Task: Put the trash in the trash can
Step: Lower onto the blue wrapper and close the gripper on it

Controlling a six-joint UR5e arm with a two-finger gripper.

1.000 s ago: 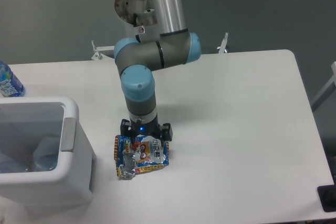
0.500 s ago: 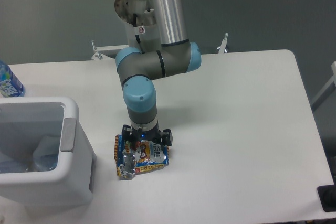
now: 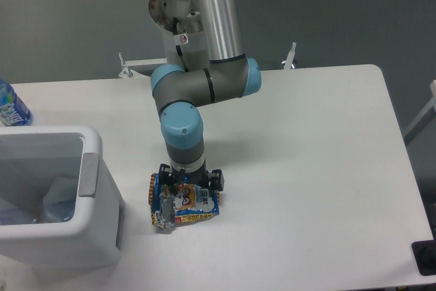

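- Nearest, the large white rectangular plastic bin (image 3: 92, 180) stands at the table's front left, open for dropping.
- Beside it, the crumpled blue foil snack wrapper (image 3: 182, 201) lies flat.
- Directly above, the two-finger gripper (image 3: 185, 183) presses onto it; its jaws are wide open.
- Farthest, a blue-labelled bottle (image 3: 11, 105) stands apart.

My own wrist blocks part of my gripper (image 3: 185, 192); the jaws stand wide open, but I cannot tell whether they touch the snack wrapper (image 3: 184, 201), whose upper edge is hidden under me. The trash can (image 3: 92, 168) is cut off by the left edge, and the clear bottle (image 3: 58, 199) inside it is only a blur. The blue-labelled bottle (image 3: 10, 107) is also cropped at the left edge.
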